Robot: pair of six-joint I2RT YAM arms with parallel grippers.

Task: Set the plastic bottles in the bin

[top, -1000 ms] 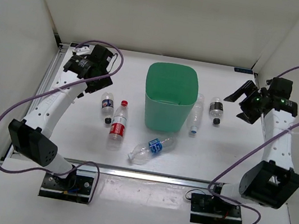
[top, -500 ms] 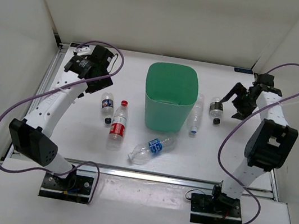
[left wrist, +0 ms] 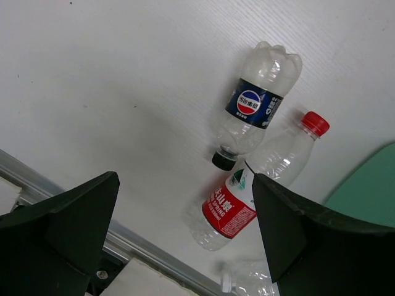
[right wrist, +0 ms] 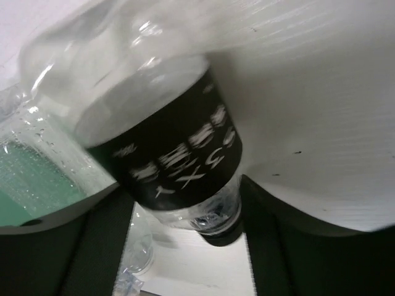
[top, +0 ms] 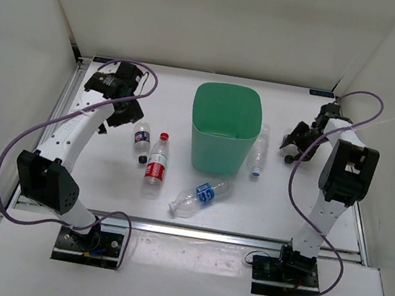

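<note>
The dark-labelled bottle (right wrist: 166, 142) fills the right wrist view, lying on the bench (top: 110, 179). It has a clear body, a black band with white lettering, and a black cap pointing to the bottom of the frame. The right tool (right wrist: 188, 188) straddles it with fingers spread wide on either flank, but I can't tell whether the pads are touching plastic yet. Overhead, this is happening right of centre, just past the unlabelled bottle (top: 260, 149), which lies just beside the right wall of the green bin (top: 218, 151).

Here's the danger. The bottle looks round, light and empty, so a squeeze off its axis could roll it or squirt it out toward its neighbour. A grip down near the tapering neck could slide off (and thin plastic like this likely buckles if clamped hard).

Over on the left of the overhead frame, the left tool (left wrist: 185, 179) hangs wide open, holding nothing. Below it are the Pepsi bottle (left wrist: 253, 105) and the red-labelled bottle (left wrist: 237, 203), lying side by side. The Pepsi's black cap is right at the other's label. The blue-labelled bottle (top: 201, 196) lies alone below the bin. That puts all five out on the bench, none binned.
</note>
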